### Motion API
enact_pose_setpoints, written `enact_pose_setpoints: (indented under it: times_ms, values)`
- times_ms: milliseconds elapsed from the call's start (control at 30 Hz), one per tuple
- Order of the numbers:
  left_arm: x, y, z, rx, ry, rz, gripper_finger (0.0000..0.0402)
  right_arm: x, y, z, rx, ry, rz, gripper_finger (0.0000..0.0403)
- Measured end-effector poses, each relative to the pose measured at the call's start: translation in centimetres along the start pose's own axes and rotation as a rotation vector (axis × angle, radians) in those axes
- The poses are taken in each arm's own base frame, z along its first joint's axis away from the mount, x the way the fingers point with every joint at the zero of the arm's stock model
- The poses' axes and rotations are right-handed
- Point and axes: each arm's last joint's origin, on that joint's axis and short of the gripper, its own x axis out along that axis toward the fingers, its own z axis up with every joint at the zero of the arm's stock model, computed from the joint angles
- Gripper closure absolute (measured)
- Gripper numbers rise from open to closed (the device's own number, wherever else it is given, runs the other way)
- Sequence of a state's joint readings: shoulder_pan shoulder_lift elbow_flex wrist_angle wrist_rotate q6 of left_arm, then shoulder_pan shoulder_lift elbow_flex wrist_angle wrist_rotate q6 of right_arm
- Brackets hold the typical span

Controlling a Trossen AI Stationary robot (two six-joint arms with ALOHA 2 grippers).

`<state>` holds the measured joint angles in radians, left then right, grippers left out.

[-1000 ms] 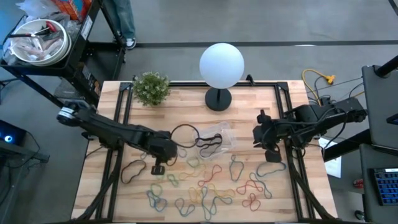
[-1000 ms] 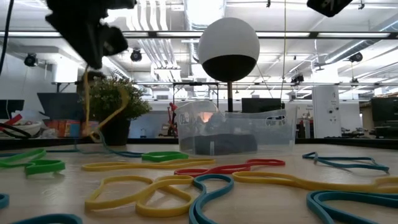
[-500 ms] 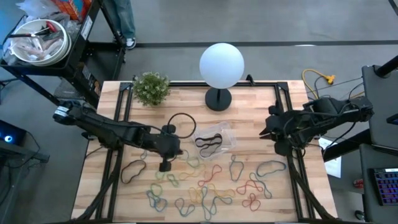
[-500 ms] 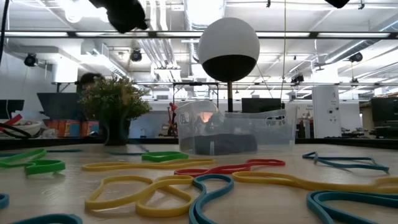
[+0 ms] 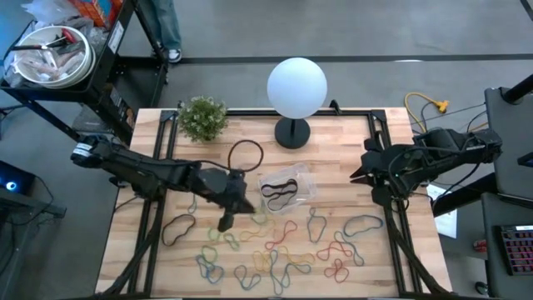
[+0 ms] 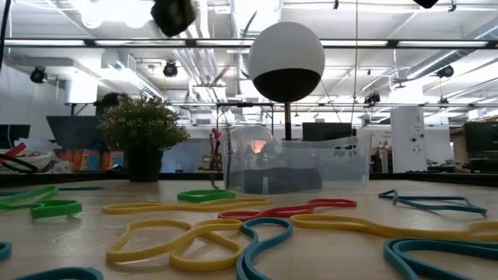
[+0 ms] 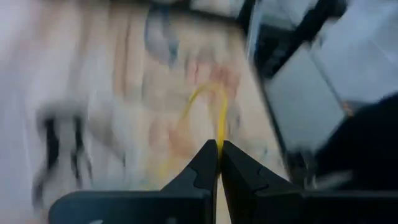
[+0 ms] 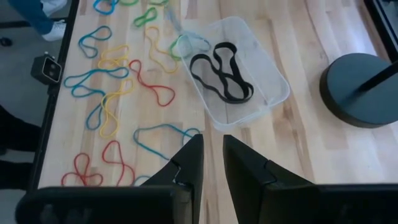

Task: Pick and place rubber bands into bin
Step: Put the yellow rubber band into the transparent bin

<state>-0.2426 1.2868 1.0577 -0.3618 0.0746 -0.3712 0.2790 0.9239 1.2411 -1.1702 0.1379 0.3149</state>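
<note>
Many coloured rubber bands (image 5: 275, 250) lie loose on the near half of the wooden table, close up in the low view (image 6: 187, 241). The clear bin (image 5: 306, 185) rests flat near the table's middle with black bands (image 8: 221, 74) inside. My left gripper (image 5: 246, 206) is in the air just left of the bin, shut on a yellow rubber band (image 7: 208, 99); the low view shows it high up (image 6: 173, 14). My right gripper (image 8: 212, 152) waits open over the table's right edge (image 5: 371, 171). My left gripper pinches the yellow rubber band between its two fingertips at one short stretch of the loop (image 7: 219, 134). The fingers slant downward toward the table's right. The rest of the loop trails slack beyond the fingertips; motion blur hides where its far end lies.
A white globe lamp (image 5: 296, 87) stands on a dark round base (image 8: 364, 87) at the far middle, with a small potted plant (image 5: 202, 117) at the far left. Bare wood lies between the bin and the right arm. Carts and cables stand around the table.
My left gripper has risen and moved toward the table's right, up to the bin, carrying the yellow band off the table. My right arm has drawn back toward the right edge.
</note>
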Motion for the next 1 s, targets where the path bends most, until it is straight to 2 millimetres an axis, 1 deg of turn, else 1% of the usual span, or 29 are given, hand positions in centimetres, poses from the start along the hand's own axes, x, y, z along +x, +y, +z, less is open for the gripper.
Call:
enact_pose_setpoints:
  times_ms: [100,167,233,333,367,433,467,500,567,600,667,733,767,833,900,933,1000]
  values:
    - [-0.1,0.6,-2.4,-0.144,0.230,0.101,0.0402,0.0,0.0,0.0,0.000,0.000,0.000,0.0346]
    - [-0.2,1.0,-3.6,-0.214,0.339,0.188,0.0402,0.0,0.0,0.0,0.000,0.000,0.000,0.0346]
    - [-0.4,1.2,-4.5,-0.274,0.390,0.295,0.0402,0.0,0.0,0.0,0.000,0.001,0.000,0.0346]
    - [-0.6,1.6,-4.8,-0.352,0.367,0.407,0.0401,0.0,0.0,0.0,0.000,0.001,0.000,0.0346]
    - [-0.4,1.6,-5.0,-0.358,0.366,0.384,0.0401,0.0,0.0,0.0,0.000,0.001,0.000,0.0346]
    - [0.1,0.9,-4.3,-0.289,0.344,0.162,0.0401,0.1,0.0,0.1,0.000,0.001,-0.001,0.0346]
    - [0.2,0.7,-4.1,-0.265,0.334,0.098,0.0401,0.1,0.0,0.1,0.000,0.003,-0.002,0.0346]
    - [0.0,0.8,-4.4,-0.286,0.358,0.136,0.0401,0.2,0.1,0.1,-0.001,0.004,-0.002,0.0346]
    - [-0.7,1.7,-6.2,-0.405,0.496,0.288,0.0401,0.3,0.1,0.1,-0.001,0.005,-0.003,0.0346]
    - [-0.6,1.9,-6.7,-0.430,0.548,0.282,0.0401,0.4,0.1,0.2,0.002,0.006,-0.003,0.0346]
    - [-0.1,2.0,-7.2,-0.476,0.579,0.257,0.0401,0.5,0.1,0.3,0.006,0.007,-0.004,0.0346]
    - [-0.3,2.0,-8.4,-0.533,0.671,0.200,0.0401,0.7,0.2,0.4,0.005,0.014,-0.006,0.0346]
    - [-0.2,2.0,-8.7,-0.544,0.689,0.168,0.0401,0.8,0.2,0.4,0.005,0.015,-0.006,0.0346]
    - [0.1,2.1,-9.0,-0.547,0.682,0.155,0.0401,1.0,0.3,0.5,0.005,0.013,-0.006,0.0346]
    - [0.1,2.4,-9.5,-0.544,0.686,0.211,0.0401,1.1,0.4,0.7,-0.001,0.007,-0.004,0.0346]
    - [0.2,2.5,-9.5,-0.550,0.667,0.241,0.0401,1.2,0.4,0.8,-0.002,0.009,-0.004,0.0346]
    - [0.3,2.4,-9.2,-0.529,0.612,0.242,0.0401,1.4,0.5,0.9,-0.003,0.014,-0.006,0.0346]
